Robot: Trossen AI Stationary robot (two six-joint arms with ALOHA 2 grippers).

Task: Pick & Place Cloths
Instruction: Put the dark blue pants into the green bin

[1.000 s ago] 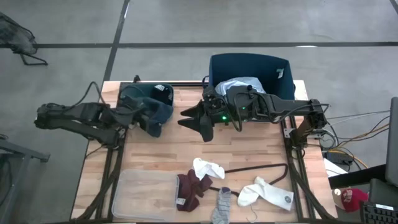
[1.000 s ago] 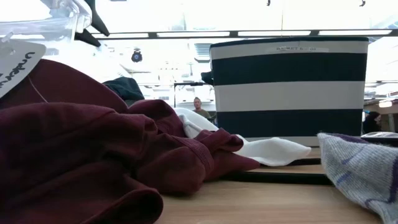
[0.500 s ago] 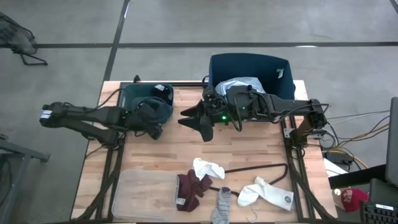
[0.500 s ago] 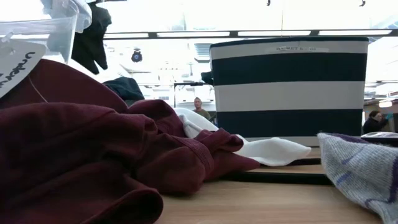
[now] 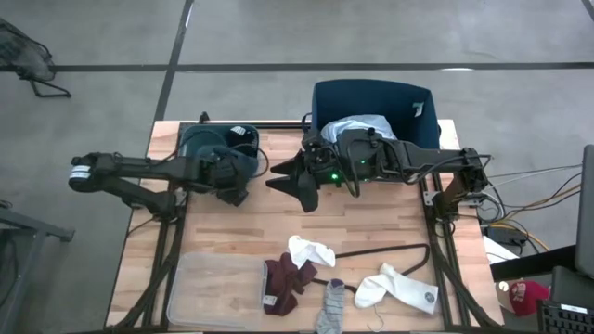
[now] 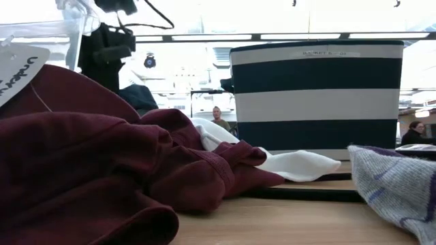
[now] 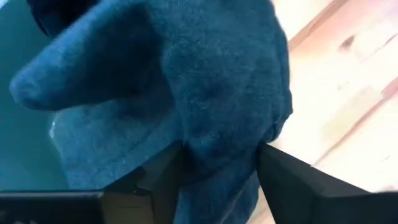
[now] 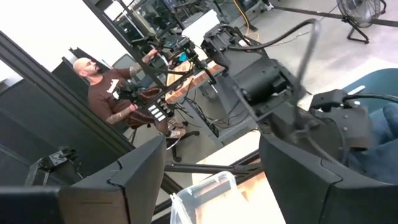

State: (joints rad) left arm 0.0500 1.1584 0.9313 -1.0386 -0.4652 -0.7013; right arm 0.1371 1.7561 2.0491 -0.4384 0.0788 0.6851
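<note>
My left gripper [image 7: 217,177] is closing its fingers on a fold of the dark navy clothes [image 5: 218,156], heaped at the table's [image 5: 371,227] far left corner. My right gripper [image 5: 295,179] hangs mid-table, fingers spread and empty.

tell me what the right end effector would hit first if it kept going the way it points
Likely the left end effector and its dark navy cloth; bare table lies between. The right end effector is open, height unclear.
</note>
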